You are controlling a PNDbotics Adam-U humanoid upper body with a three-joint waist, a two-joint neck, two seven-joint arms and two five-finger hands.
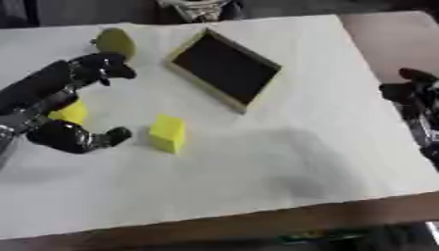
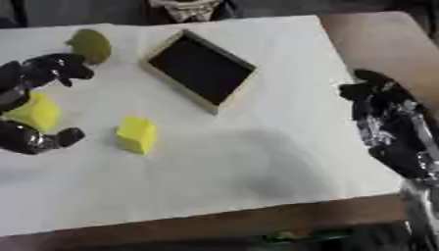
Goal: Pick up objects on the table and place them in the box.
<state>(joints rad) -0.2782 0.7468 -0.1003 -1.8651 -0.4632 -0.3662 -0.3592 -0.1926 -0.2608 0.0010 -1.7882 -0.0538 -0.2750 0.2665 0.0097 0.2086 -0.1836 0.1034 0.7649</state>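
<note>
A yellow block (image 2: 34, 111) is sitting beneath the spread left hand (image 1: 79, 100); another block (image 1: 167, 133) is lying just beside it, and the box (image 1: 225, 68) is holding nothing visible

left hand (image 1: 73, 135): glossy black | right hand (image 2: 386, 122): black, silver glints

- Both views soft, blurry; edges smeared throughout.
- Even, moderately bright light on the white-covered table (image 1: 257, 162); no glare.
- Faint broad grey shadow mid-table; short soft one beside the small yellow block (image 1: 167, 133).
- Black left robot hand (image 1: 82, 137) lacks detail.
</note>
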